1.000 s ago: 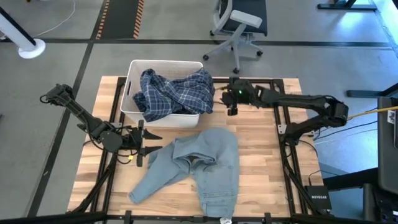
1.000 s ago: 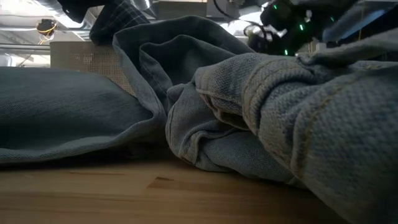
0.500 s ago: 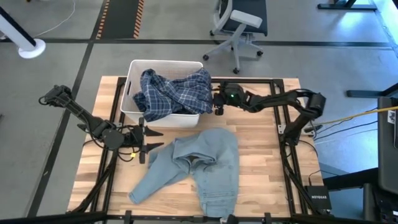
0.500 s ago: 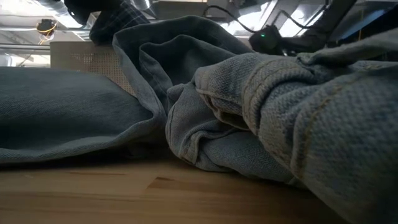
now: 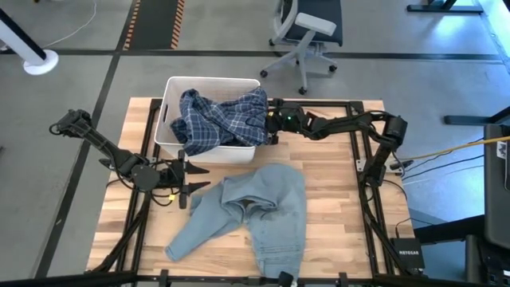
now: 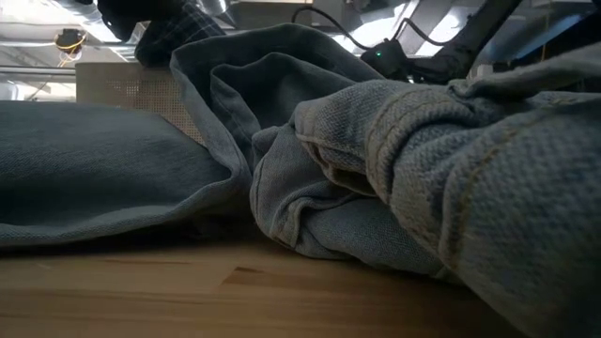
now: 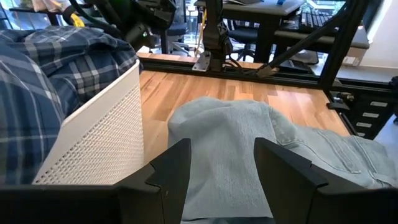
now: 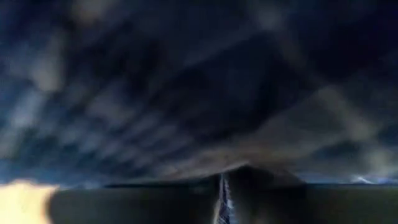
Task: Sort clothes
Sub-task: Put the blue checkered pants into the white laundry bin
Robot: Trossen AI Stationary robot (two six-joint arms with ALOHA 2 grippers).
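The dark blue plaid shirt lies heaped in the white bin at the far side of the table, its folds spilling over the bin's right rim, and we judge it light, limp and not slippery: a pinch on a raised fold near that rim should carry it, though the rest will trail and may drag on the bin wall. Our right gripper is pressed into exactly that overhanging edge; in the right wrist view the plaid fills the picture and the two fingers meet with only a thin line between them, so we read them as closed on a fold of the shirt. The light blue denim is spread on the wooden table nearer the front, just in front of the bin and not touching the shirt. We expect it to be heavier and stiffer, with thick seams and a bunched waistband that shows large in the low view; a seam or the waistband would give a firmer hold than the flat cloth. Our left gripper waits raised at the denim's left edge, beside the bin's front corner, its fingers spread apart with nothing between them and the denim ahead of it.
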